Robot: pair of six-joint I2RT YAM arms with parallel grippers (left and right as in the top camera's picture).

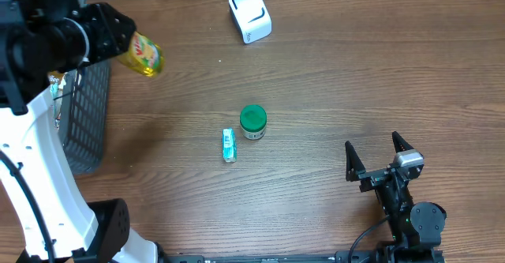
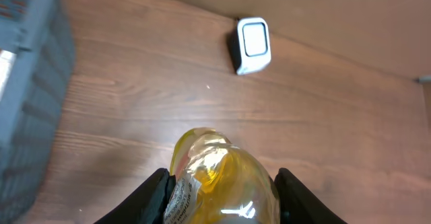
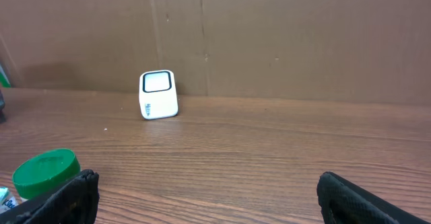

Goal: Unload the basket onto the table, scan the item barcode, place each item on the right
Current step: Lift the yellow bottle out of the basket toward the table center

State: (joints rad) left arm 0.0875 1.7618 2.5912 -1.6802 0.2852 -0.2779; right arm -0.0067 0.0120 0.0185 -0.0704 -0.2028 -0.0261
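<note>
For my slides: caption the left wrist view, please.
Left gripper holding a yellow bottle over the wooden table, white scanner ahead.

The wooden table [image 1: 331, 81] carries 4 things: white scanner [image 1: 250, 14], green-lidded jar [image 1: 252, 122], small packet [image 1: 229, 145], gray basket [image 1: 87, 117].

Left arm [image 1: 35, 160], 9 o'clock: white curved link, black joint housings, thin black cable [image 1: 17, 185] alongside. Right arm [image 1: 406, 208], 4 o'clock: all black, silver wrist block [image 1: 409, 160], two pointed black fingers [image 1: 350, 159].
</note>
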